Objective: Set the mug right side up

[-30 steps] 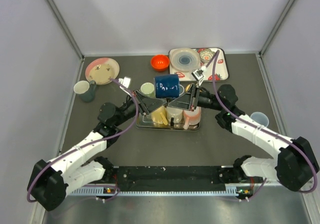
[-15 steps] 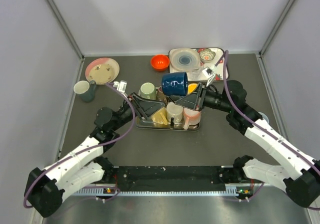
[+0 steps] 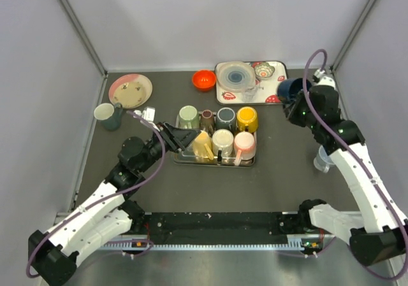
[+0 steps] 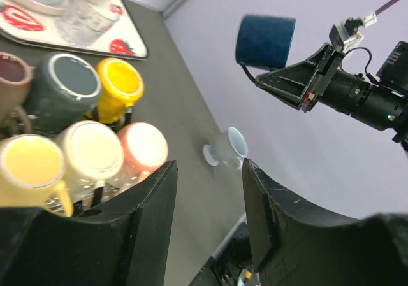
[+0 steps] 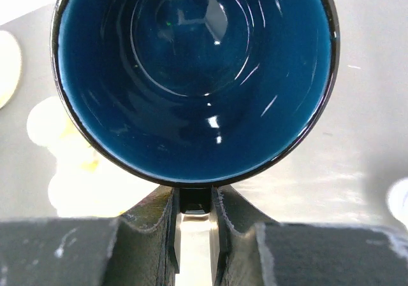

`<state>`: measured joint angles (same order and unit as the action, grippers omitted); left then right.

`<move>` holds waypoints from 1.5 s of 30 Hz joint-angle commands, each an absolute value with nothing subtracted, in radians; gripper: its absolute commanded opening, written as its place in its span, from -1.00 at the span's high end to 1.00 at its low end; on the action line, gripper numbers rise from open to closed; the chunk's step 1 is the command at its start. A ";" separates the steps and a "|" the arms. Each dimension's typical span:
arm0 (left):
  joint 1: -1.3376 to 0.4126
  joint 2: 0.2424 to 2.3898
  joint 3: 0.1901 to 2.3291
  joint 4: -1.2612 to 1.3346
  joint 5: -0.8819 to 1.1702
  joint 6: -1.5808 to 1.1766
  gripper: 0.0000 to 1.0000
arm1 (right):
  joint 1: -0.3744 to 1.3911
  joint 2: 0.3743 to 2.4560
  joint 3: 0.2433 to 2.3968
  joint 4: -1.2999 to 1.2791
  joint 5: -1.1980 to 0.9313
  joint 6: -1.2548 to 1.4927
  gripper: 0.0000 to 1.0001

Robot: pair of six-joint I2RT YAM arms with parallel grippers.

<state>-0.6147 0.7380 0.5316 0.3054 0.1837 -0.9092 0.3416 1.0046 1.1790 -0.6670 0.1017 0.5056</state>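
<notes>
A dark blue mug (image 3: 290,88) hangs in the air at the far right, next to the strawberry tray. My right gripper (image 3: 299,104) is shut on its handle. In the right wrist view the mug's glossy blue inside (image 5: 194,76) faces the camera, with the handle pinched between my right gripper's (image 5: 194,200) fingers. The left wrist view shows the mug (image 4: 264,41) held high by the right arm. My left gripper (image 3: 171,135) is open and empty at the left end of the metal rack (image 3: 217,161); it also shows in the left wrist view (image 4: 209,197).
The rack holds several upside-down mugs. A strawberry tray (image 3: 285,76) with a plate and glass stands at the back, just right of centre. A red bowl (image 3: 204,79), a pink plate (image 3: 131,90), a white-and-teal mug (image 3: 107,114) and a pale blue cup (image 3: 323,160) stand around.
My right gripper has carried the blue mug from above the rack to the far right. My left gripper has drawn back a little to the left.
</notes>
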 commanded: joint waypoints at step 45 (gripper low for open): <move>-0.604 0.799 0.615 -0.207 -0.181 -0.765 -0.16 | -0.081 2.052 1.709 -0.657 0.222 0.535 1.00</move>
<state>-0.6090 0.7929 0.5831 -0.2401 -0.1925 -0.7811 -0.0769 2.0590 1.6463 -0.6666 0.2325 0.5522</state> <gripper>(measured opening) 0.569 0.155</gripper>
